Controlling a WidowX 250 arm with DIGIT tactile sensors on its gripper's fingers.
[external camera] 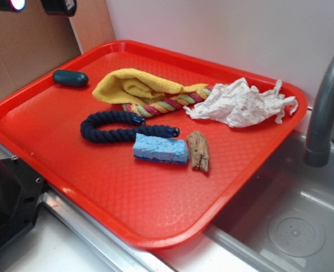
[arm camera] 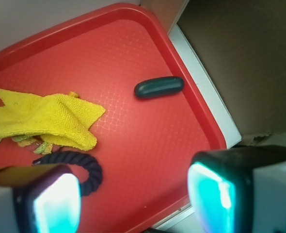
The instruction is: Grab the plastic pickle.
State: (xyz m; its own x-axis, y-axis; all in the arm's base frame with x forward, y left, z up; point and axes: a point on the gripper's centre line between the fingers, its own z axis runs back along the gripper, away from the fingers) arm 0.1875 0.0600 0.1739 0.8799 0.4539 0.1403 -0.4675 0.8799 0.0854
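Note:
The plastic pickle [external camera: 70,78] is a small dark teal cylinder lying near the back left corner of the red tray [external camera: 127,198]. In the wrist view the pickle [arm camera: 159,87] lies close to the tray's rim [arm camera: 201,121], well ahead of my gripper [arm camera: 135,199]. The gripper is open, high above the tray, with red tray, its rim and the bend of the navy rope between its two glowing pads [arm camera: 55,204]. In the exterior view only dark parts of the arm [external camera: 39,5] and a glowing pad show at the top left edge.
On the tray lie a yellow cloth [external camera: 136,88], a multicoloured rope [external camera: 167,103], a navy rope [external camera: 119,127], a blue sponge [external camera: 160,149], a brown wood piece [external camera: 198,151] and crumpled white paper [external camera: 240,103]. A sink with a grey faucet [external camera: 325,107] is at right; cardboard stands at the back left.

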